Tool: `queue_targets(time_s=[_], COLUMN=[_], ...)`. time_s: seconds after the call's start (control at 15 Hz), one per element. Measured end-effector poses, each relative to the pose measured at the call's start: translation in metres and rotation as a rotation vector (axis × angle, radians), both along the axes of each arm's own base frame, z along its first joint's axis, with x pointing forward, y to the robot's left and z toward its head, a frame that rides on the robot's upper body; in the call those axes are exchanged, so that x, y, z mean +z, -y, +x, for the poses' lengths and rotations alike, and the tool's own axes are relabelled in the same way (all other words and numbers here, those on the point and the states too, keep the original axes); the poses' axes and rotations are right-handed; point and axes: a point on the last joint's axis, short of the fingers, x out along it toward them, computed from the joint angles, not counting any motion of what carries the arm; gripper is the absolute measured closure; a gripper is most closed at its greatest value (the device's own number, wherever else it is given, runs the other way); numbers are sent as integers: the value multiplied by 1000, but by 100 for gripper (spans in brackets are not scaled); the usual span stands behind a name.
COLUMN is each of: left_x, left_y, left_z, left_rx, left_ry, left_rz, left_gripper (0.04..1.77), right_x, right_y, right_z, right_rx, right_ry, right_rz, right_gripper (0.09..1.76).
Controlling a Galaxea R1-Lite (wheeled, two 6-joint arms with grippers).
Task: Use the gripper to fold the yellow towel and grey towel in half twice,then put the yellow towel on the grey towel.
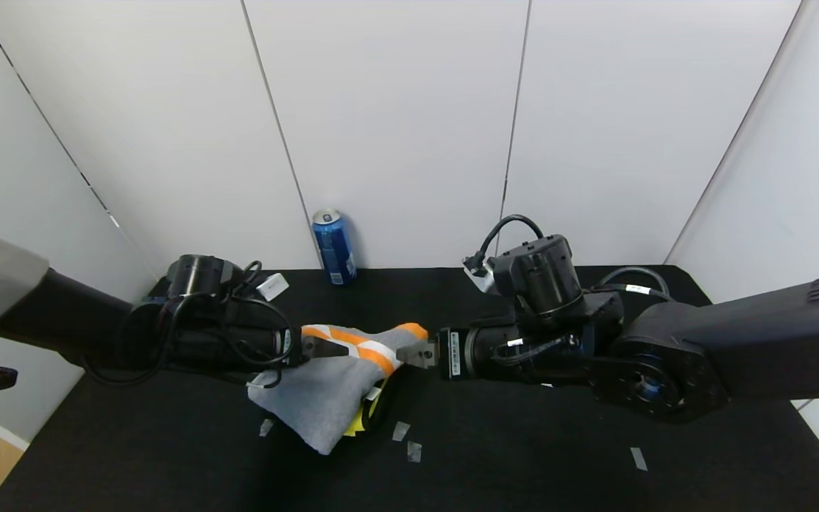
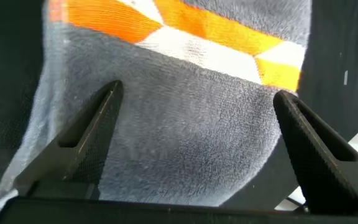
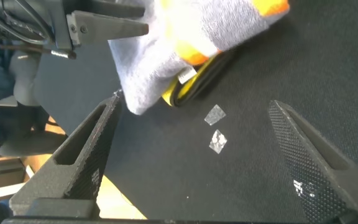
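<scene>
Both arms reach in low from the sides, wrists level, their ends facing each other near the middle. The left tool (image 1: 324, 348) points toward the right with its fingers (image 2: 82, 140) spread wide. The right tool (image 1: 413, 353) points toward the left, its fingers (image 3: 86, 155) likewise wide apart.

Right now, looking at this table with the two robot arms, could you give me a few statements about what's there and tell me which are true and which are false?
1. The grey towel lies on top of the yellow towel. True.
2. A red can stands at the back of the table. False: the can is blue.
3. The left gripper and right gripper are both open. True.
4. The grey towel's patterned band is green. False: it is orange and white.
5. The table is white. False: it is black.
</scene>
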Motion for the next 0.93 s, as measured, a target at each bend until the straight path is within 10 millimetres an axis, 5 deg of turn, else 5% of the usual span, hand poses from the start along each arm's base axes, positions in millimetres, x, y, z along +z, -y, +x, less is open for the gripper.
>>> queue_targets(time_s=[0.53, 0.93], left_x=[44, 105], left_y=[-11, -10], left_z=[-21, -77], left_rx=[38, 28], left_ry=[94, 161], left_rz=[-7, -6], left_gripper=[10, 10], right_x=[25, 46], right_y=[9, 36], right_z=[-19, -52], right_rx=[9, -44], right_ry=[31, 73], right_rz=[34, 20], right_gripper=[15, 14])
